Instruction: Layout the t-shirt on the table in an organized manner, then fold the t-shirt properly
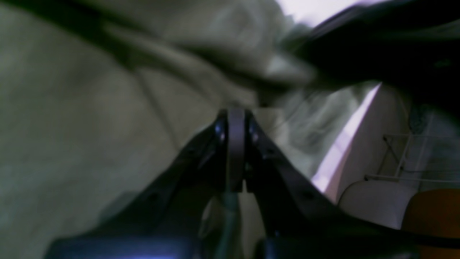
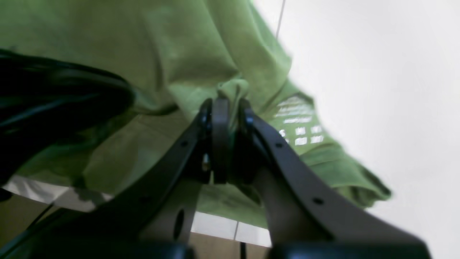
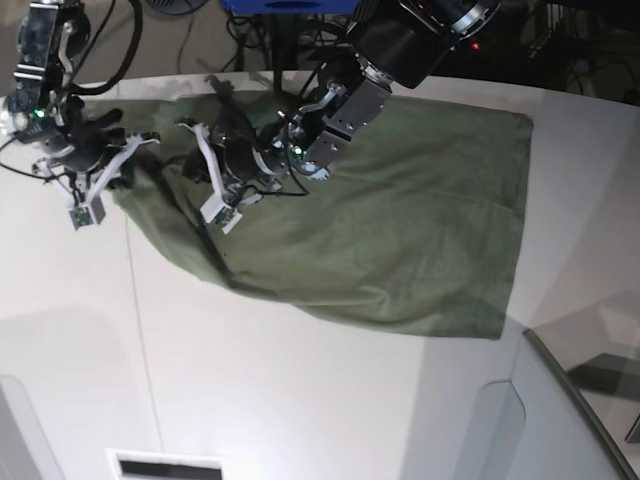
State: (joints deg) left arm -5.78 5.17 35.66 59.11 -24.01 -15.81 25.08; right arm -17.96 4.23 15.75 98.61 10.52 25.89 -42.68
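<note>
The olive-green t-shirt (image 3: 400,220) lies on the white table (image 3: 300,380), its right part spread flat and its left end bunched and lifted. My left gripper (image 3: 190,130) is shut on a fold of the shirt's left part. In the blurred left wrist view the closed gripper (image 1: 235,120) pinches the cloth (image 1: 72,126). My right gripper (image 3: 148,138) is shut on the shirt's far left edge. In the right wrist view the gripper (image 2: 230,102) clamps a ridge of the t-shirt (image 2: 179,43) above the table (image 2: 377,72). The two grippers are close together.
A grey angled panel (image 3: 560,420) stands at the front right. A thin dark seam line (image 3: 140,330) runs down the table's left side. A dark slot (image 3: 165,468) sits at the front edge. Cables and equipment (image 3: 290,20) lie beyond the curved far edge.
</note>
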